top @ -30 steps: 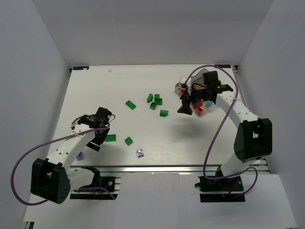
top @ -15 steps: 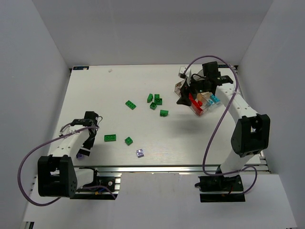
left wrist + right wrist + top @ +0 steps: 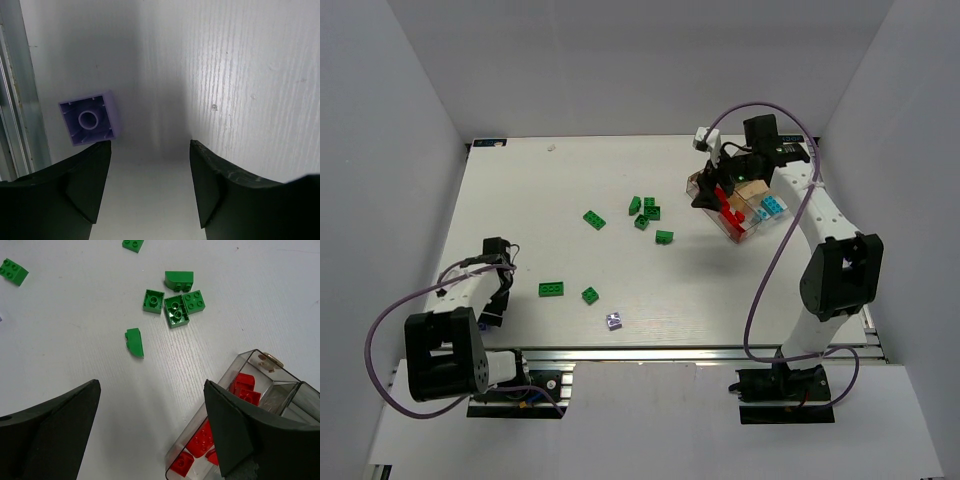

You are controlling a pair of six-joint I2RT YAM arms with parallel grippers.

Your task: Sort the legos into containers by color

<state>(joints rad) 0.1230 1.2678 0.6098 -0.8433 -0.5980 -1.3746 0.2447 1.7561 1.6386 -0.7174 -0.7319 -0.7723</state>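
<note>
A pale purple lego (image 3: 90,120) lies upside down beside the table's edge rail, just past my left fingertip (image 3: 97,155) and outside the jaws. My left gripper (image 3: 150,150) is open and holds nothing; it hangs low at the near-left corner (image 3: 496,300). My right gripper (image 3: 150,385) is open and empty, hovering at the left end of the clear tray (image 3: 235,367). Red legos (image 3: 205,437) lie in the tray's compartments. In the top view the tray (image 3: 744,236) holds red and cyan bricks. Green legos (image 3: 175,310) lie in a cluster ahead of the right gripper (image 3: 704,198).
More green bricks lie loose in mid-table (image 3: 551,289), (image 3: 590,295), (image 3: 594,219). Another pale purple piece (image 3: 614,321) sits near the front edge. An aluminium rail (image 3: 15,100) runs along the table edge beside the left gripper. White walls close in three sides.
My left arm swung left and back toward the near-left corner, ending over the purple lego, its jaws a little narrower. My right gripper moved farther back along the tray.
</note>
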